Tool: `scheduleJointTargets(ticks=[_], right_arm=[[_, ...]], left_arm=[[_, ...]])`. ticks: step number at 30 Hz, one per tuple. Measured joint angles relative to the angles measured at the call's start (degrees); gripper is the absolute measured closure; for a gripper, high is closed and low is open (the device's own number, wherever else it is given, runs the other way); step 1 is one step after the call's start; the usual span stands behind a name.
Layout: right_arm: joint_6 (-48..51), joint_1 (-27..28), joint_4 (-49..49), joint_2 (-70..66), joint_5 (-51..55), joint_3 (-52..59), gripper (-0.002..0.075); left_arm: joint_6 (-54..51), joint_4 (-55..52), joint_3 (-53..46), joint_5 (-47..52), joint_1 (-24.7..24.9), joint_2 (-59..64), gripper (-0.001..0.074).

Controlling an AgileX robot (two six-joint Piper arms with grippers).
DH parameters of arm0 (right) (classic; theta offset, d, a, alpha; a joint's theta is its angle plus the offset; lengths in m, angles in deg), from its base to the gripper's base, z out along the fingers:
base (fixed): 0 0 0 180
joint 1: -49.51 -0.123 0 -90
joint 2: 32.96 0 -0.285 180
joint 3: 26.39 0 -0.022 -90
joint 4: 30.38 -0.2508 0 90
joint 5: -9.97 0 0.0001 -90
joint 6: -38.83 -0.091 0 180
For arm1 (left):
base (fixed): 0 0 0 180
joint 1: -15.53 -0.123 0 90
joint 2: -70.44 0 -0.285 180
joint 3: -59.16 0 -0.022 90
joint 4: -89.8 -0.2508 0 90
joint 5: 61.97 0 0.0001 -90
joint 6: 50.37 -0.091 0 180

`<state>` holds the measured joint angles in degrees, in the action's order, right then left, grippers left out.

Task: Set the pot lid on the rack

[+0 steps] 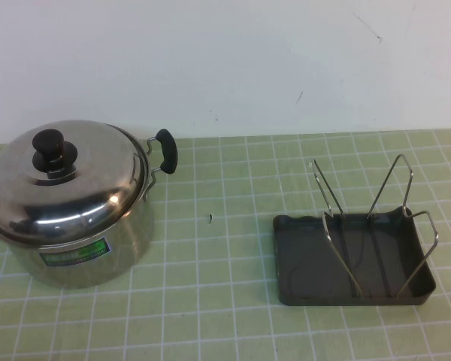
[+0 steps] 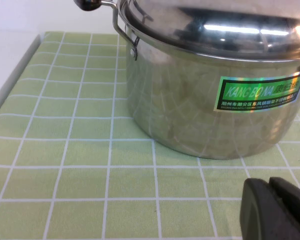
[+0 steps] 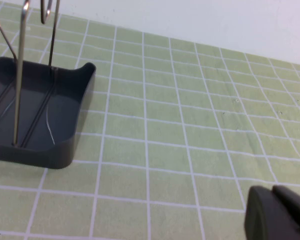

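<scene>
Neither arm appeared in the high view. Each gripper showed only as a dark tip at the near corner of its own wrist view. The left gripper (image 2: 276, 209) hung low over the green gridded mat (image 1: 225, 316), just short of the pot (image 2: 210, 115) and apart from it, with the pot's green label (image 2: 260, 92) facing it. Its fingers were closed, with nothing between them. The right gripper (image 3: 279, 212) sat low above the mat too, near the rack (image 3: 37, 125) but clear of it, looking toward the tray's rounded corner; its fingers were closed on nothing too.

In the high view the rack (image 1: 353, 259) stood on the right part of the mat, a dark grey tray with silver wire loops (image 1: 391, 192) rising upright from it, nothing lodged between them. Well apart from it, on the left, stood the pot (image 1: 75, 248). The pot lid (image 1: 64, 180) lay seated on the pot's rim, its black knob (image 1: 51, 147) uppermost and its dome mirroring the room. The pot's black side handle (image 1: 166, 150) pointed toward the rack's side. A small dark speck (image 1: 210, 219) lay on the mat between pot and rack. Beyond the mat's far edge rose a plain white wall (image 1: 225, 60).
</scene>
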<state>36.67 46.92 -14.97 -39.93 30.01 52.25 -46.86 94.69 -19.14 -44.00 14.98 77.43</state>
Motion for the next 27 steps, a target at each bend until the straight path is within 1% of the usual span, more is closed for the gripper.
scheduleJointTargets(ticks=[25,27], right_arm=[[0.00,0.00,0.02,0.00,0.00,0.00,0.0727],[0.00,0.00,0.02,0.00,0.00,0.00,0.0727]], left_arm=[[-1.47,-0.36,0.00,0.00,0.00,0.00,0.0738],[-0.91,2.04,0.00,-0.53,0.00,0.00,0.0738]])
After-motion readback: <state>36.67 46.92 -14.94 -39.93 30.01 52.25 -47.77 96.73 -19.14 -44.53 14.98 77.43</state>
